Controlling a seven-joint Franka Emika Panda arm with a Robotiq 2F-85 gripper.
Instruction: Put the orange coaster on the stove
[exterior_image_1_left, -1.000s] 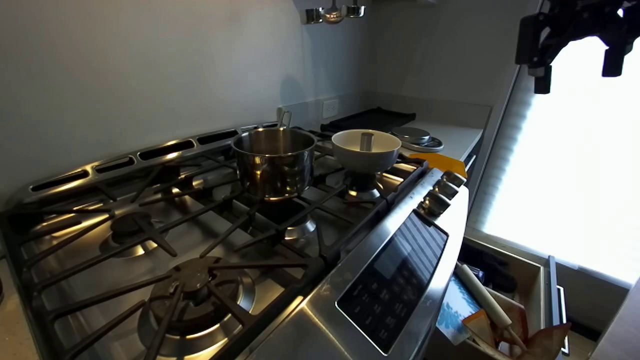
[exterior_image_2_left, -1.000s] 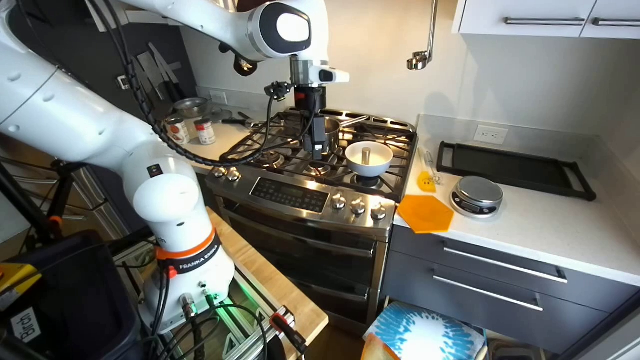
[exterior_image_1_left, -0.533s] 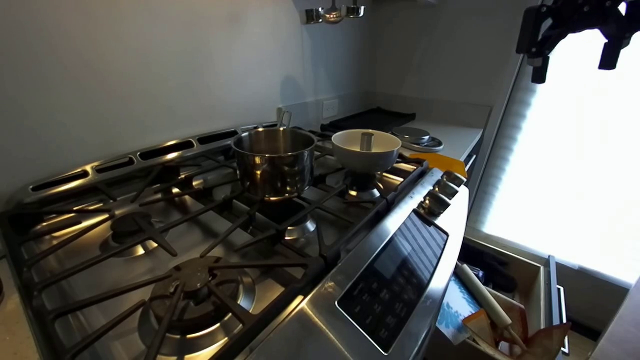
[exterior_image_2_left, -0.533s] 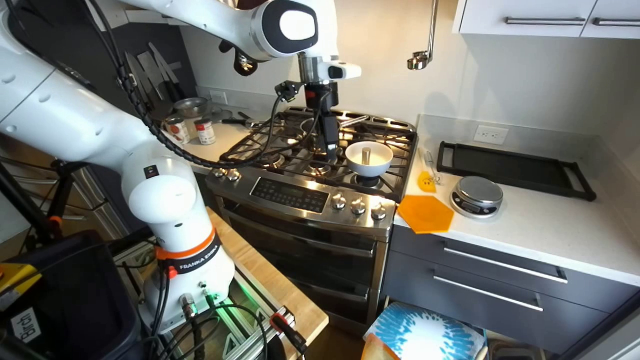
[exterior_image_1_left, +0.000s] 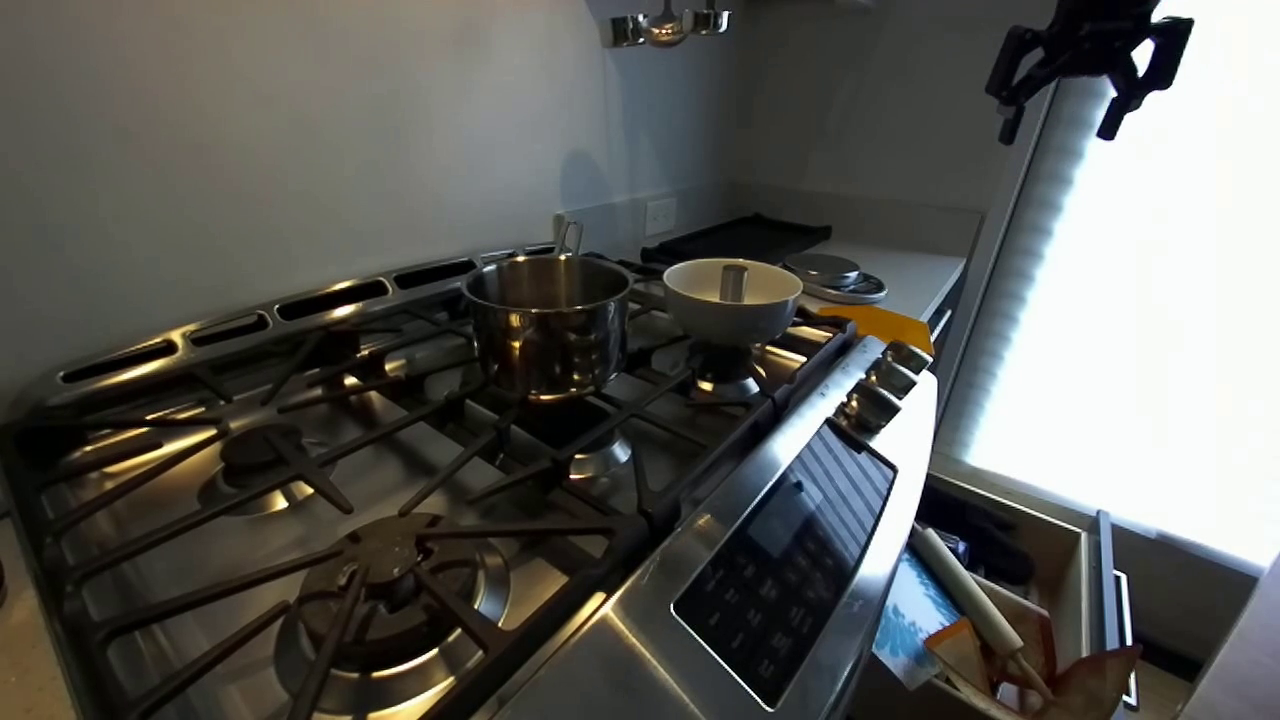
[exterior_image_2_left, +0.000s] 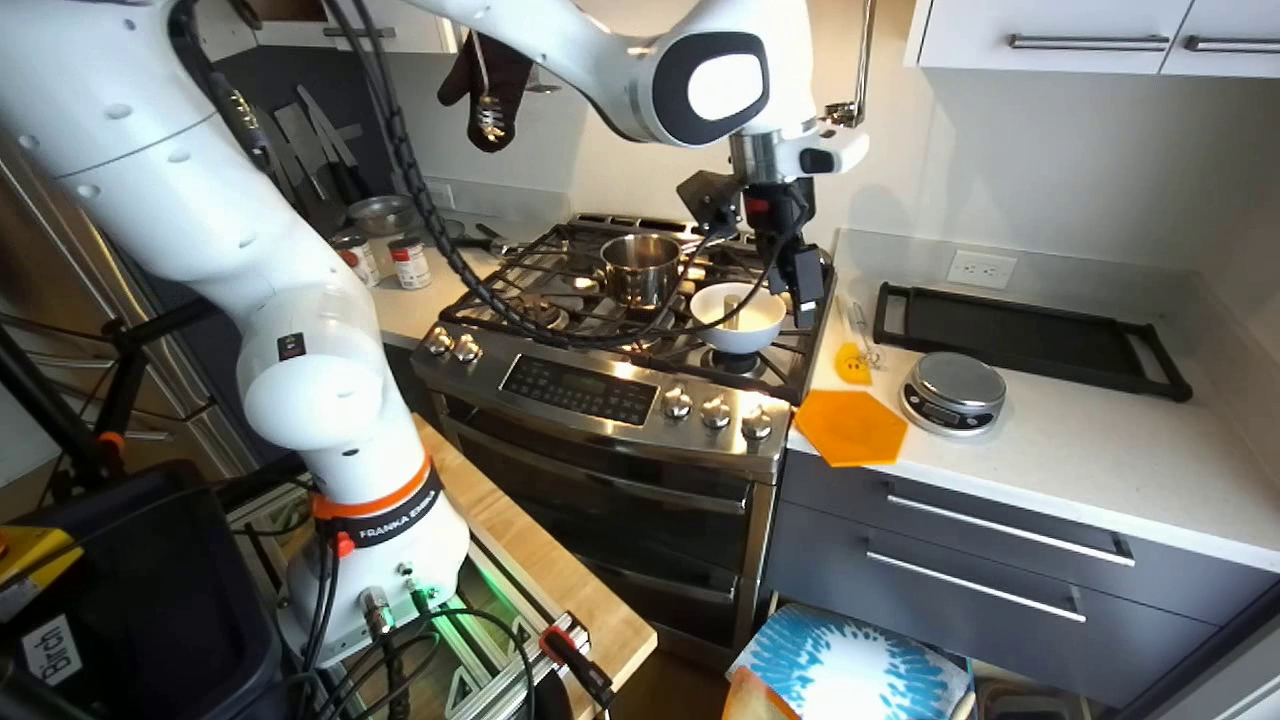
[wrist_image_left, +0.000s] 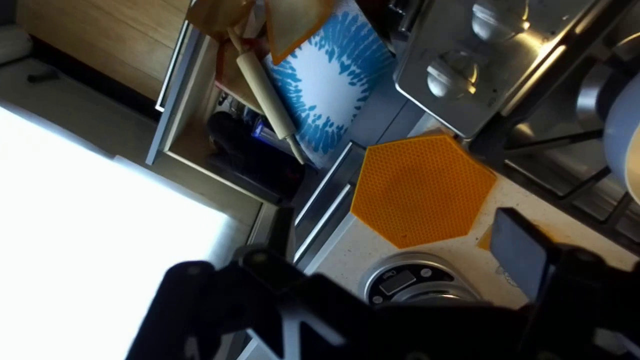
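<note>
Orange coaster (wrist_image_left: 422, 192) lies flat, lower than the pincer (exterior_image_1_left: 1060, 130) and well apart from it, overhanging the front edge of the table (exterior_image_2_left: 1090, 460); the pincer hangs in the air, fingers spread wide. In the wrist view it covers parts of the scale (wrist_image_left: 400, 281) and a small orange-yellow piece (wrist_image_left: 484, 241); whether the coaster touches the stove (exterior_image_2_left: 580, 390) beside it, I cannot tell.
</note>
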